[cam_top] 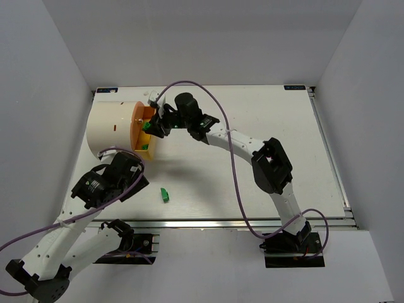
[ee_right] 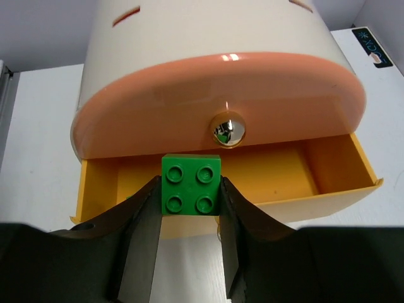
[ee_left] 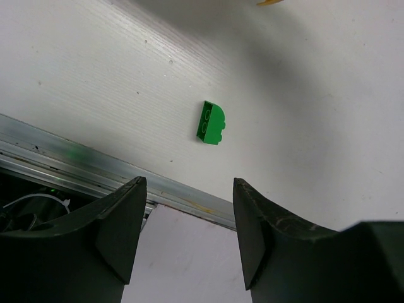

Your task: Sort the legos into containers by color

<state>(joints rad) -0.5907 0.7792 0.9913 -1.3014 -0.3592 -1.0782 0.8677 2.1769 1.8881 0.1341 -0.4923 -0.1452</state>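
Observation:
The cream drum container (cam_top: 112, 129) lies on its side at the back left, its orange face (ee_right: 221, 95) and brass knob (ee_right: 228, 128) toward my right gripper. Its lowest yellow-orange drawer (ee_right: 284, 180) is pulled out. My right gripper (ee_right: 190, 192) is shut on a green square lego (ee_right: 191, 173) and holds it right at the drawer's mouth (cam_top: 146, 125). Another green lego (cam_top: 144, 147) shows at the drawer's near end. A rounded green lego (ee_left: 211, 122) lies loose on the table (cam_top: 165, 195). My left gripper (ee_left: 189, 189) hangs open and empty short of it, over the table top.
A metal rail (ee_left: 76, 158) runs along the table's near edge. White walls close in the table on the left, back and right. The right arm (cam_top: 252, 148) stretches diagonally across the middle of the table.

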